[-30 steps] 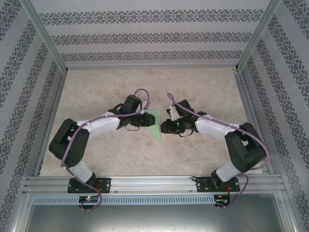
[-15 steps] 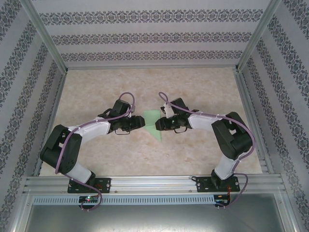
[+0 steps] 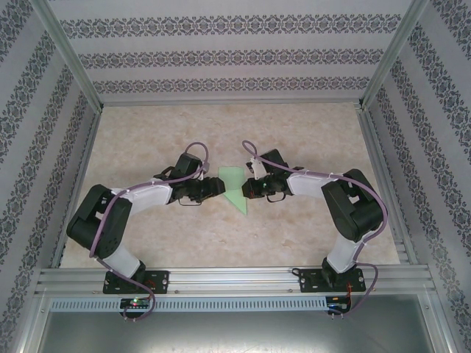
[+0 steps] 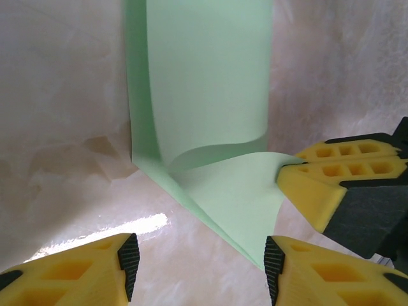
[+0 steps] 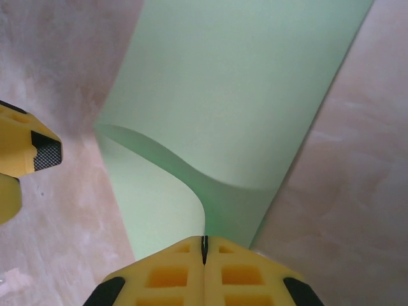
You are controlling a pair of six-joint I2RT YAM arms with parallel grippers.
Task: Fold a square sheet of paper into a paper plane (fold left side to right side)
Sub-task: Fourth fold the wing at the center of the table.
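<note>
Sheet of paper [image 3: 235,188], pale mint-green, lies in the middle of the table [image 3: 147,132], between the two arms. In the top view it is partly folded and narrows to a point toward the near edge. In the left wrist view the paper [image 4: 204,95] has one flap lifted off the surface, curling up and over in a soft arc rather than lying creased flat. The right wrist view shows the same curl across the paper [image 5: 242,95].

The right gripper [image 5: 204,245] has its yellow fingers pressed tightly together, and the edge of the raised flap runs into them — a pinch on the paper. The left wrist camera also catches it [image 4: 299,182] at the flap's right edge.

The left gripper [image 4: 201,258] stands with its jaws spread, low over the table at the sheet's near tip — nothing gripped between them. From above, the left gripper [image 3: 218,185] sits just left of the paper and the right gripper [image 3: 249,190] at its right edge.
</note>
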